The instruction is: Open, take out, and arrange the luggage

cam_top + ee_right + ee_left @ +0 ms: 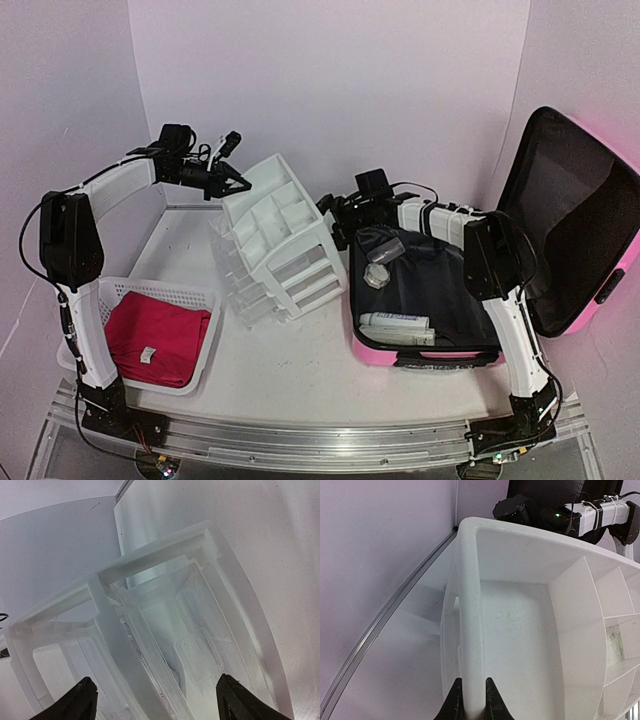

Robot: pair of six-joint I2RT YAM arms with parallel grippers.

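Luggage (440, 285) lying open, lid (575, 200) raised rightward, long axis near-to-far

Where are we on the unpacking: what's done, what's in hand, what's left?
Done: the suitcase lies open with its lid up, and a red cloth sits in the basket.
In hand: the left claw pinches the organizer by its rim, and it looks tilted. The right claw is open beside it.
Left: a white box and a small jar lie in the suitcase.
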